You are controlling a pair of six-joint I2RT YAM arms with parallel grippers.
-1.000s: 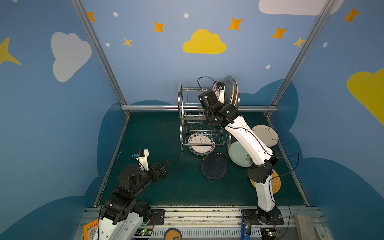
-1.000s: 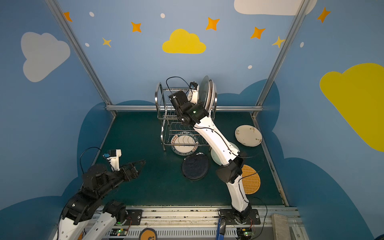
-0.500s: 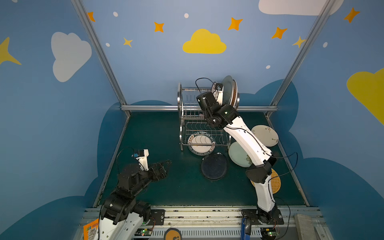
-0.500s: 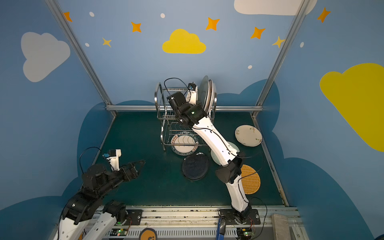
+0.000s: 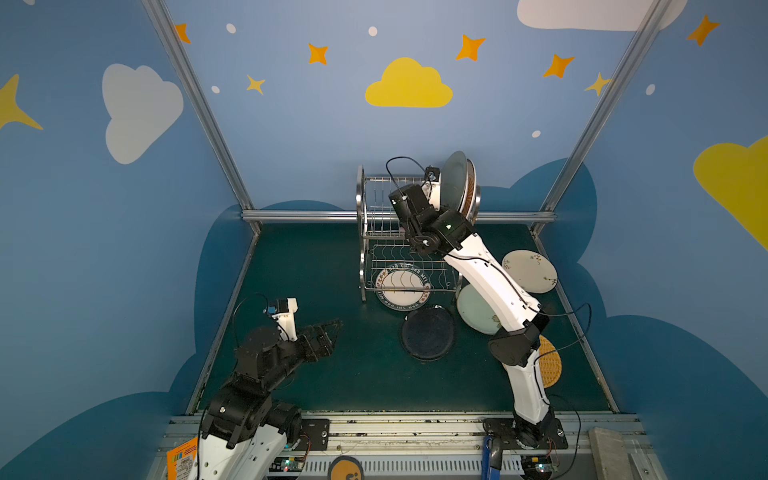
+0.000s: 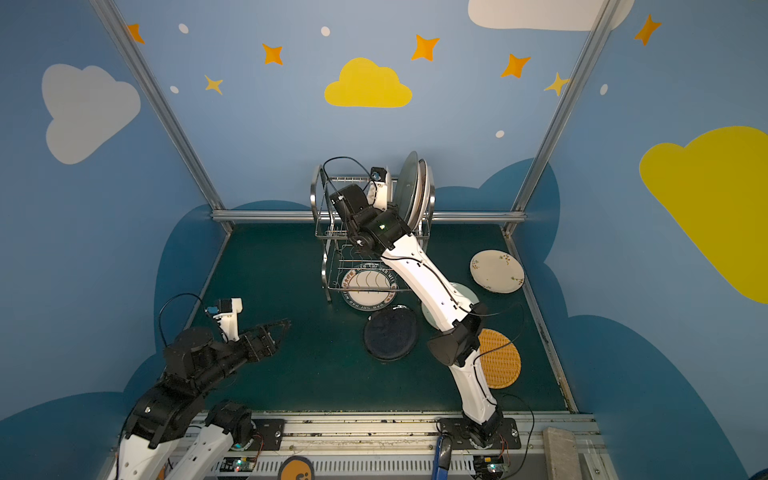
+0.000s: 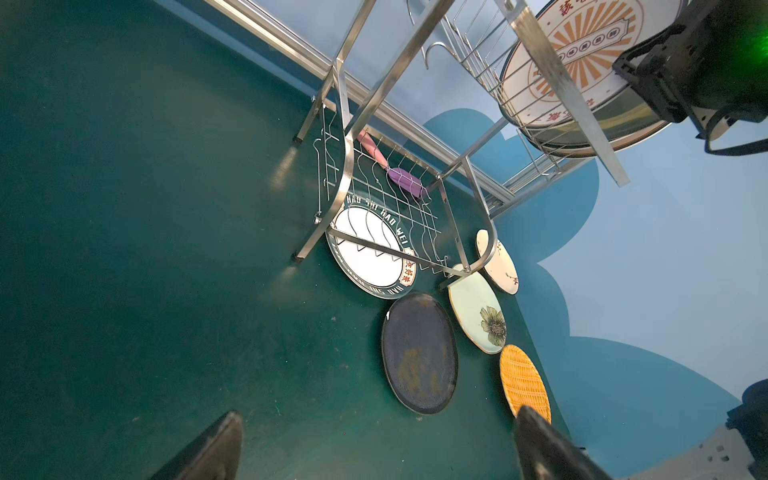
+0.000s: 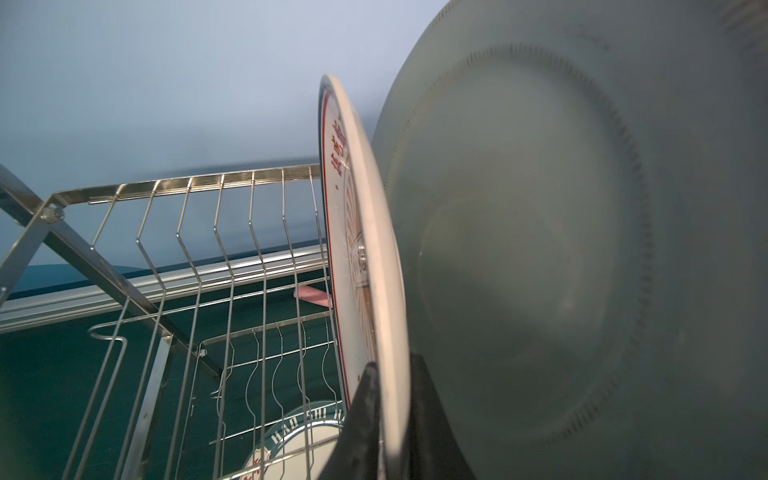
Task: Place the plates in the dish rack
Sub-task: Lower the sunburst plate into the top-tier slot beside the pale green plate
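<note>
Left gripper (image 5: pixel 334 330) sits well above the mat (image 5: pixel 311 270), fingers spread wide with nothing in them and well apart from every plate, probably to leave room for the other arm. Next over is the one rack (image 5: pixel 380 199), two tiers. Up on its top tier the right gripper (image 8: pixel 392 374) has a finger either side of the sunburst plate (image 8: pixel 353 232) rim, which looks like the way to stand it on edge in a slot just beside the grey plate (image 8: pixel 561 249). Whether it's really clamping or a touch loose, can't tell. A third plate (image 5: pixel 470 191) stands behind the grey one, so three upright. Five more lie flat on the mat: lettered plate (image 5: pixel 401 286) under the bottom tier, then navy plate (image 5: pixel 428 334), green plate (image 5: pixel 471 309), cream plate (image 5: pixel 530 270) and tan plate (image 5: pixel 550 363). Eight plates visible in all.
</note>
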